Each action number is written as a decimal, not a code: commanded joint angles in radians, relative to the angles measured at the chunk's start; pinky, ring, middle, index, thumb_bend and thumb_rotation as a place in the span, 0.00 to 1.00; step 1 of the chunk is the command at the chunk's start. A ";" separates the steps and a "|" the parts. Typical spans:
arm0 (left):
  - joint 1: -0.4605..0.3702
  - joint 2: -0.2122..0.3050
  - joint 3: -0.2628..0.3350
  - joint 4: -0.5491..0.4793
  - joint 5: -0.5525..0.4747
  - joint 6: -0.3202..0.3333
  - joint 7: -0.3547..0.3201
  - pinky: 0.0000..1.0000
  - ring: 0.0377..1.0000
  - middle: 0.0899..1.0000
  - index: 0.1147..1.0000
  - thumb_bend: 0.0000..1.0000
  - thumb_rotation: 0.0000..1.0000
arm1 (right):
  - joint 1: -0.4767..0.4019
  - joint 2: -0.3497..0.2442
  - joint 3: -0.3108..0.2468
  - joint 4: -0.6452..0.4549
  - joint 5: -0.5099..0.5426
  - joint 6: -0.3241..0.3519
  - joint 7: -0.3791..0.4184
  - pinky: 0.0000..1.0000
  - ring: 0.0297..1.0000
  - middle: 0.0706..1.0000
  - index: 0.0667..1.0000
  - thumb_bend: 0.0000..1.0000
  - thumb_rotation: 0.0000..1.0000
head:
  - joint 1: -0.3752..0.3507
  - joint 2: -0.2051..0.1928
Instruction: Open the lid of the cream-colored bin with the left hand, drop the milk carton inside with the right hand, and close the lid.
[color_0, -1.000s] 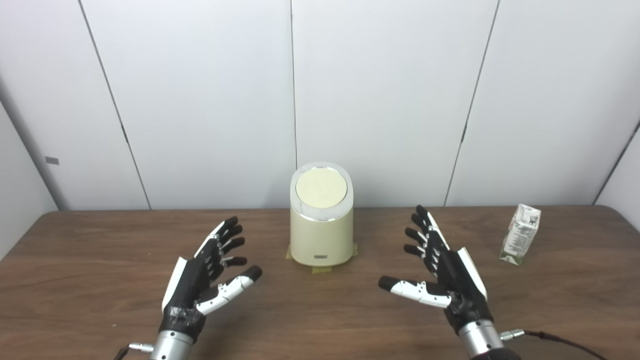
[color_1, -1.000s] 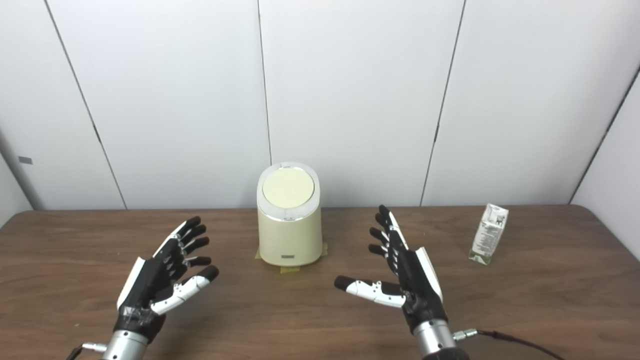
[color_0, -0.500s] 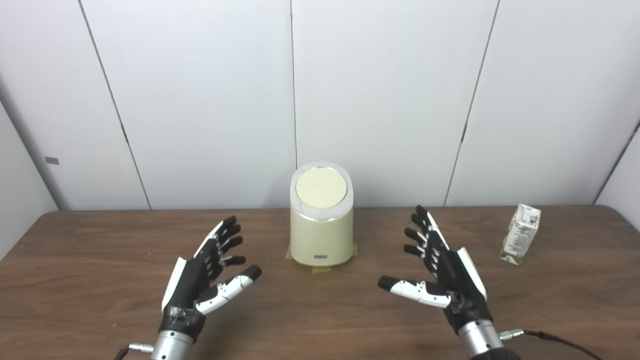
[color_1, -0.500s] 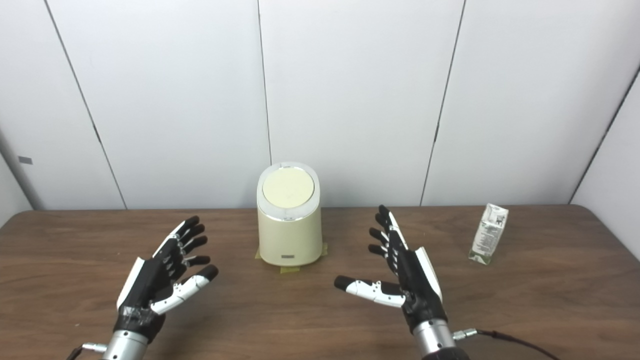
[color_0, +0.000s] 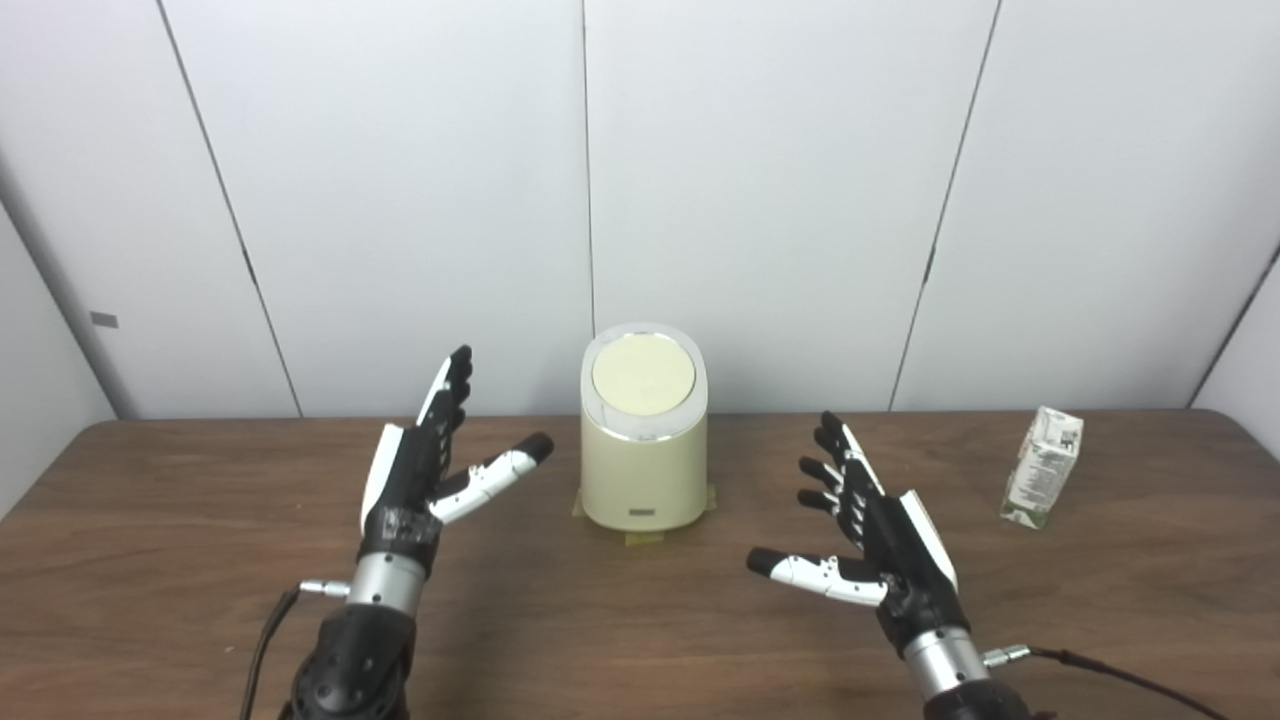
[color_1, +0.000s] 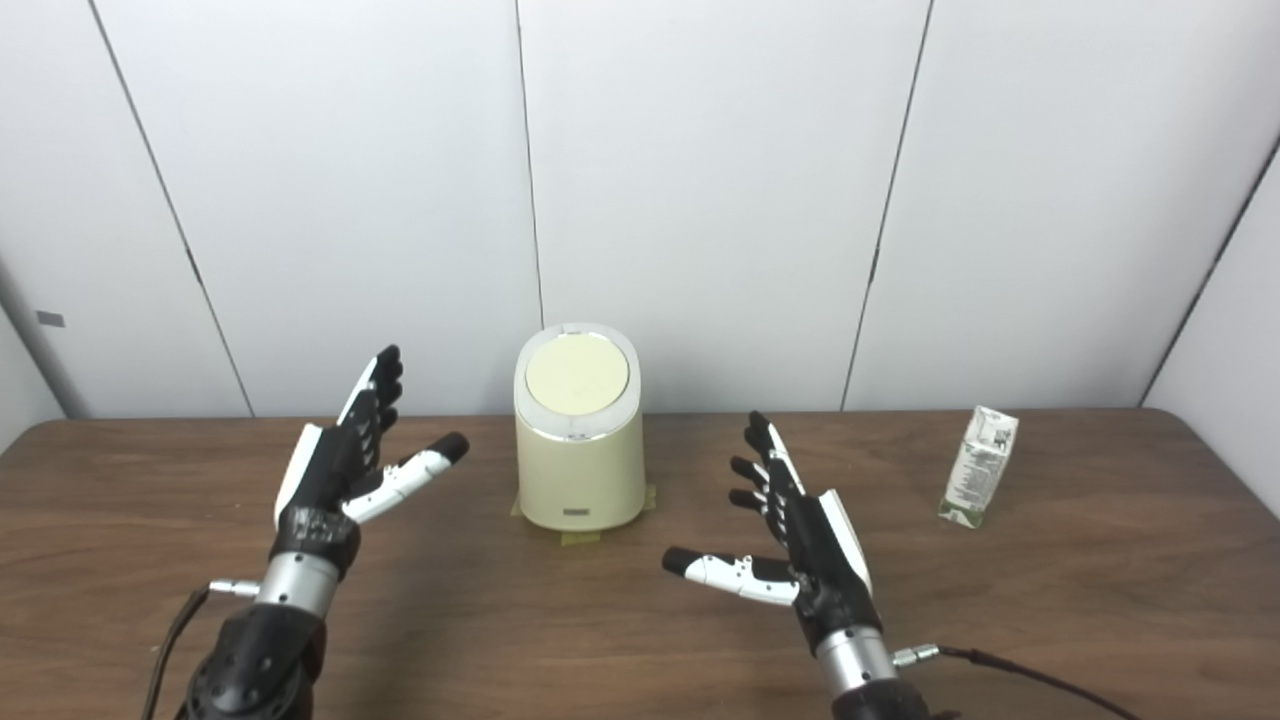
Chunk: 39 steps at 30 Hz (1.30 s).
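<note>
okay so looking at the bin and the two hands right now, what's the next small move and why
Probably carry the left hand rightward over the lid. The lid lies shut on the cream-colored bin, the hand is open and beside it, touching nothing. The milk carton stands untouched, the right hand open.

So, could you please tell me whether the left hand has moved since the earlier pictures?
Yes. The left hand has risen and gone forward toward the cream-colored bin, which has stayed put; its fingertips now reach about lid height, open and touching nothing.
</note>
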 joint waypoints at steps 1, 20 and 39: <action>-0.085 0.011 -0.020 0.026 0.027 -0.010 -0.002 1.00 1.00 1.00 1.00 1.00 0.42 | -0.039 0.002 0.002 -0.024 -0.004 -0.051 -0.003 0.82 0.90 0.98 0.98 0.87 0.24 | 0.001 0.000; -0.348 0.015 -0.121 0.214 0.168 0.096 0.027 1.00 1.00 1.00 1.00 1.00 0.40 | -0.031 -0.001 0.017 -0.058 0.001 -0.047 0.005 0.81 0.90 0.99 0.97 0.87 0.25 | -0.012 0.006; -0.406 0.005 -0.191 0.312 0.315 0.130 0.077 1.00 1.00 1.00 1.00 1.00 0.37 | -0.034 0.023 0.024 -0.068 -0.016 -0.047 -0.003 0.79 0.88 0.98 0.96 0.86 0.25 | -0.029 0.012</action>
